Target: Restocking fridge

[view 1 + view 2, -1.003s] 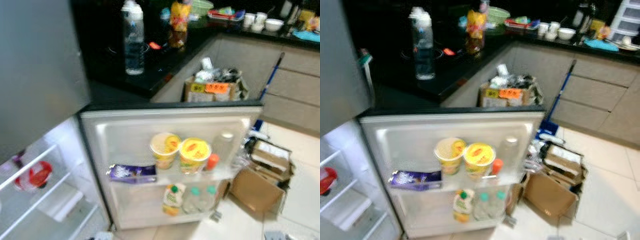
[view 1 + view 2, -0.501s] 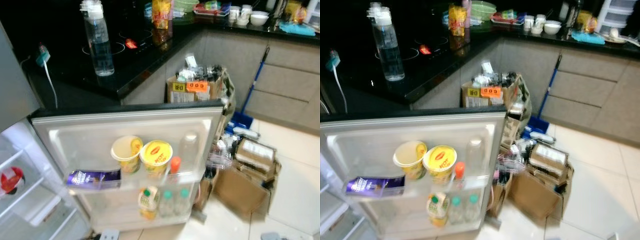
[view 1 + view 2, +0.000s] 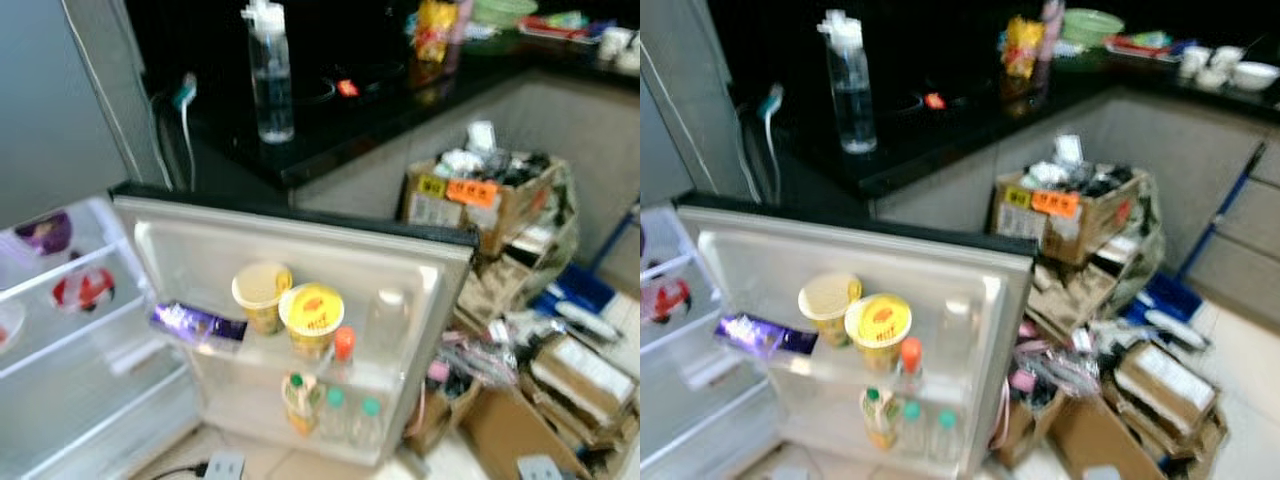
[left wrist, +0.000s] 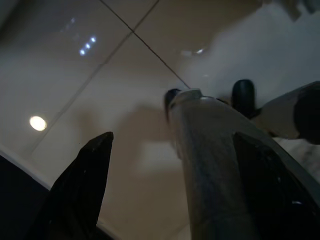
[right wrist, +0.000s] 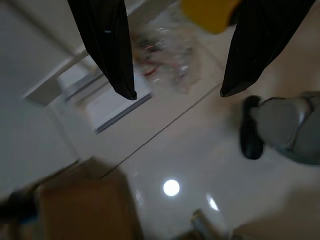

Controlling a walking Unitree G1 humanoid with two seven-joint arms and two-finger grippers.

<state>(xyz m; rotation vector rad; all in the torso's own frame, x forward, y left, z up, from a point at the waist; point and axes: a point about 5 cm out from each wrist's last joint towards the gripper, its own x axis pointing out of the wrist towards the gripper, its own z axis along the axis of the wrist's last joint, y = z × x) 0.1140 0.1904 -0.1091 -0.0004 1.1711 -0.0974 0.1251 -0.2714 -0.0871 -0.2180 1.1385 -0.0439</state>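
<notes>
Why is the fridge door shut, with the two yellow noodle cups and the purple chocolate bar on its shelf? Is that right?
Not quite: the fridge door is open, not shut. The left eye view shows the two yellow noodle cups and the purple chocolate bar on its inner shelf.

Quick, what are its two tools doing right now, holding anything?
Left tool: fingers spread open, nothing between them, pointing down at the floor.
Right tool: fingers apart, a yellow object at their base; whether gripped, cannot tell.

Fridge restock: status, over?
Both claws hang idle over floor tiles; left claw open, right claw open with something yellow at its base. Fridge door open, shelves stocked. Cardboard boxes clutter floor beside door.
</notes>
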